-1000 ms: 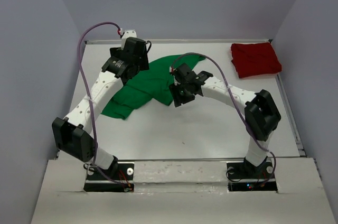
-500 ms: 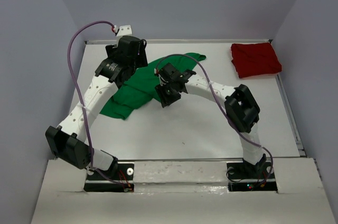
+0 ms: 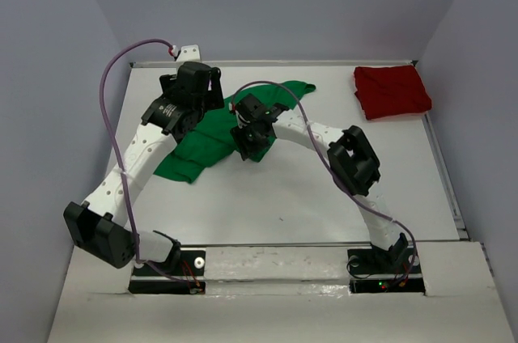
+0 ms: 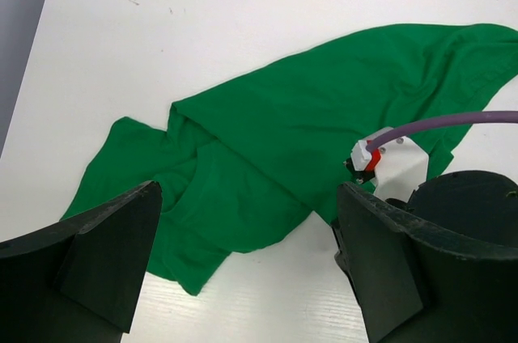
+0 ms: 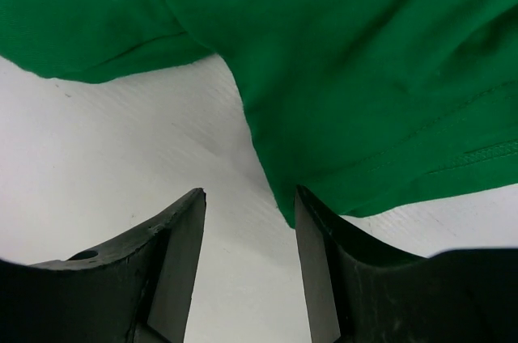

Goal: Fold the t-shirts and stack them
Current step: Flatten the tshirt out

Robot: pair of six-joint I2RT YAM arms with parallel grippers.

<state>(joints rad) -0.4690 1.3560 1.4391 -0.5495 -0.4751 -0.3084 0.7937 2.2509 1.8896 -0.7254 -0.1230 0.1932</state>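
Observation:
The bright green t-shirt (image 3: 202, 141) lies crumpled and unfolded at the table's middle left. It lies across the middle of the left wrist view (image 4: 307, 124) and fills the top of the right wrist view (image 5: 348, 52). The dark red t-shirt (image 3: 392, 91) lies folded at the back right corner. My left gripper (image 3: 193, 108) hovers over the green shirt's left part, open wide and empty (image 4: 247, 266). My right gripper (image 3: 247, 139) is low at the green shirt's near edge, open and empty (image 5: 247, 254). A corner of the green cloth lies just beside its right finger (image 5: 320, 262).
The right arm's wrist and purple cable (image 4: 453, 197) show at the right of the left wrist view, close to my left gripper. Bare white table (image 3: 283, 197) lies in front of the green shirt. Grey walls enclose the table on three sides.
My right arm has swung left, bringing its gripper from the green shirt's right side to its near edge. My left arm has risen slightly.

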